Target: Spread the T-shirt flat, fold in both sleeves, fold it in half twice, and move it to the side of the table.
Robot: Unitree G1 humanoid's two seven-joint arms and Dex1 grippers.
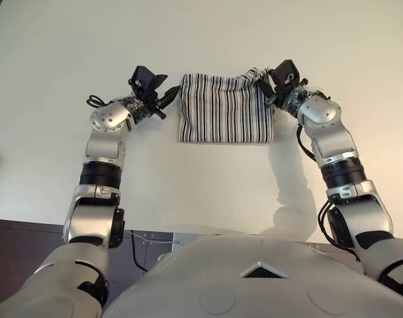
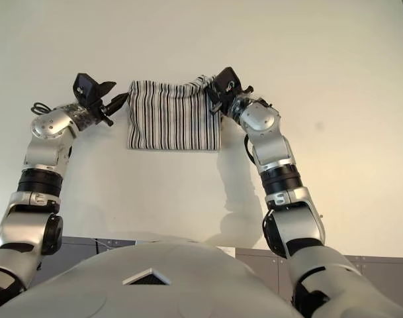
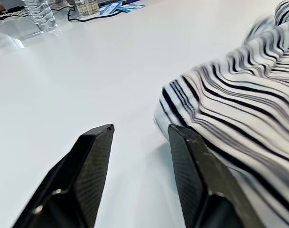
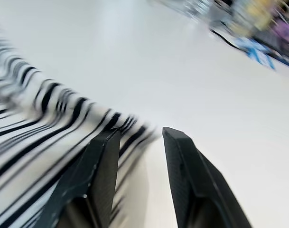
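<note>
The black-and-white striped T-shirt (image 1: 224,109) lies folded into a compact rectangle at the far middle of the white table (image 1: 208,179). My left gripper (image 1: 168,99) sits just off the shirt's far left corner. In the left wrist view it (image 3: 140,129) is open over bare table, with the shirt's edge (image 3: 239,95) beside one finger. My right gripper (image 1: 266,85) is at the shirt's far right corner, where the cloth bunches up slightly. In the right wrist view its fingers (image 4: 142,133) stand open, and the striped edge (image 4: 35,128) reaches into the gap.
A water bottle (image 3: 40,14), a jar (image 3: 89,5) and blue papers (image 3: 116,6) stand at the table's far end beyond the left gripper. Blurred clutter (image 4: 248,23) lies far off past the right gripper. Bare white tabletop surrounds the shirt.
</note>
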